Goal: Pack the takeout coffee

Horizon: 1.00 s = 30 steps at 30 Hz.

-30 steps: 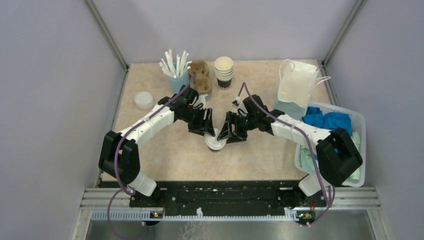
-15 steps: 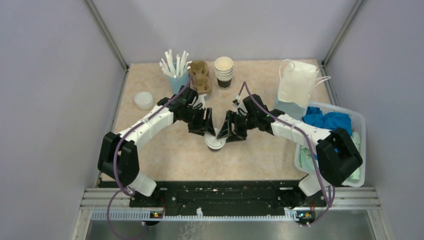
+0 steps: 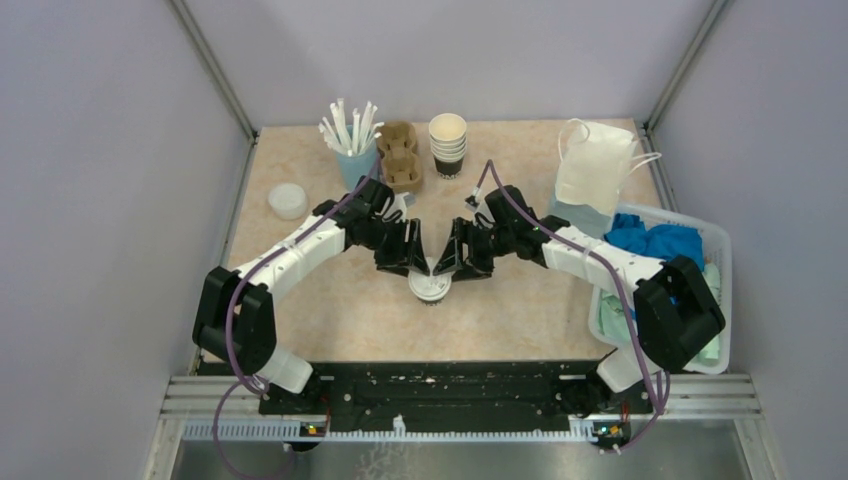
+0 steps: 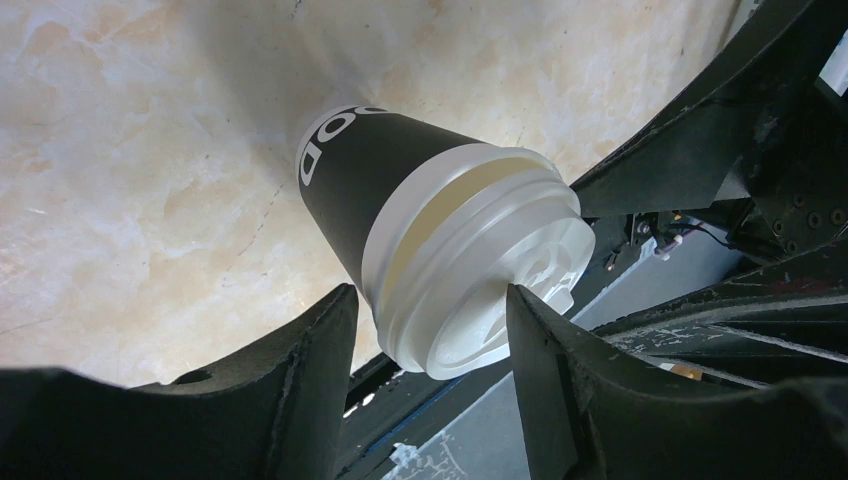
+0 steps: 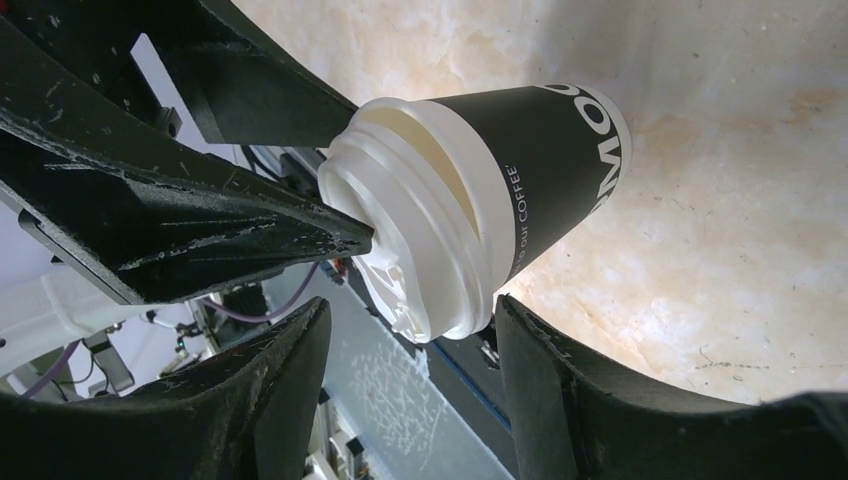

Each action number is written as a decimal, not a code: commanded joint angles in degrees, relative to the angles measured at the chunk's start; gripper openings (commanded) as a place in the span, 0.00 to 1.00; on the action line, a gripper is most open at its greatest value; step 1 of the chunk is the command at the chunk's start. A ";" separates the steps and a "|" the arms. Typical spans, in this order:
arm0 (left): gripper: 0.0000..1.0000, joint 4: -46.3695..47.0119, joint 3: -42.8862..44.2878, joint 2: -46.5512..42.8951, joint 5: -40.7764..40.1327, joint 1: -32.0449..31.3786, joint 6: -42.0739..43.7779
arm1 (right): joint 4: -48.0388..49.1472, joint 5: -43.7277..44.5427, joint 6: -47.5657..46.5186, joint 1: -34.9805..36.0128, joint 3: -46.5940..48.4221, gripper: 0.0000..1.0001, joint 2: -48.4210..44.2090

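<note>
Cup (image 3: 430,288), lidded, stands between left hand (image 3: 418,266) and right hand (image 3: 444,267).

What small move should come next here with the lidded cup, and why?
Probably a short, even downward press. The left end effector and right end effector both stand open astride the white lid of the upright cup, tips nearly meeting over it. Whether the lid has fully snapped onto the rim cannot be told, so pressing before grasping seems safest.
</note>
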 commanded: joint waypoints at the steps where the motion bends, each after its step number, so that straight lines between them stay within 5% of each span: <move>1: 0.63 2.10 -0.67 -2.41 1.05 0.34 -0.76 | 0.74 1.02 -0.64 0.16 3.42 0.61 -0.56; 24: 0.59 1.17 1.49 0.16 1.53 1.01 -1.11 | -6.71 4.92 -10.70 0.35 9.90 0.58 4.48; 30: 0.60 0.91 2.01 0.43 1.68 0.95 -0.95 | -6.01 5.00 -9.73 0.34 10.82 0.48 5.54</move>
